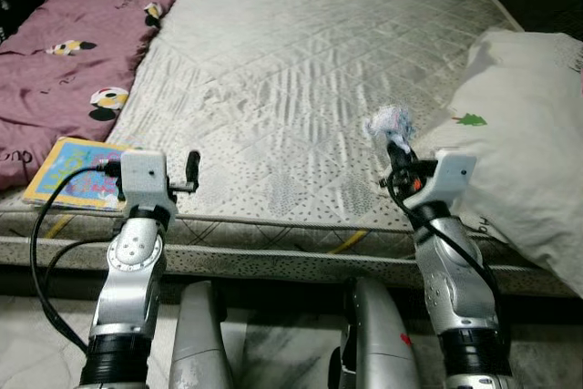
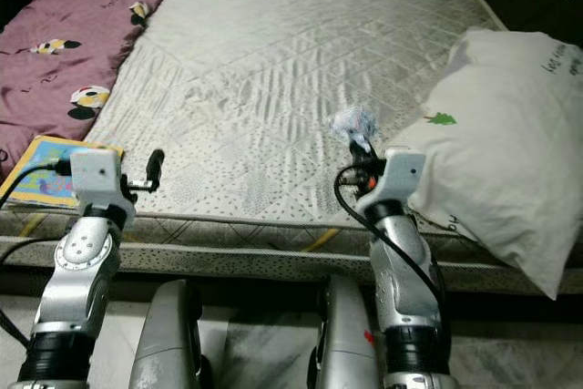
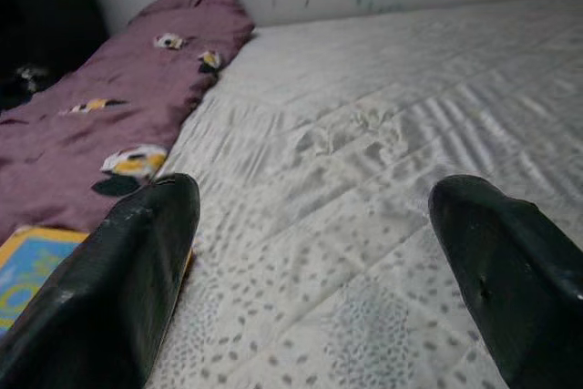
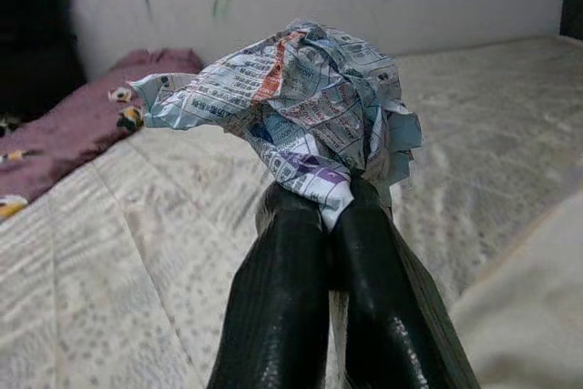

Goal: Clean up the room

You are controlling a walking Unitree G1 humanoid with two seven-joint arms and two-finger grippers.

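A crumpled ball of printed paper [image 1: 390, 122] is held above the near right part of the bare mattress [image 1: 301, 61], with my right gripper [image 1: 397, 149] shut on it. In the right wrist view the crumpled paper [image 4: 291, 107] sticks out past the two closed black fingers [image 4: 301, 289]. My left gripper [image 1: 192, 168] hovers open over the near left edge of the mattress, with nothing between its fingers [image 3: 118, 289]. A colourful children's book [image 1: 75, 175] lies on the mattress's near left corner, just left of the left wrist.
A purple blanket [image 1: 73, 52] with cartoon prints lies along the mattress's left side. A white pillow [image 1: 524, 125] rests on the right edge, close beside the right arm. The mattress's front edge [image 1: 273, 243] runs just ahead of my legs.
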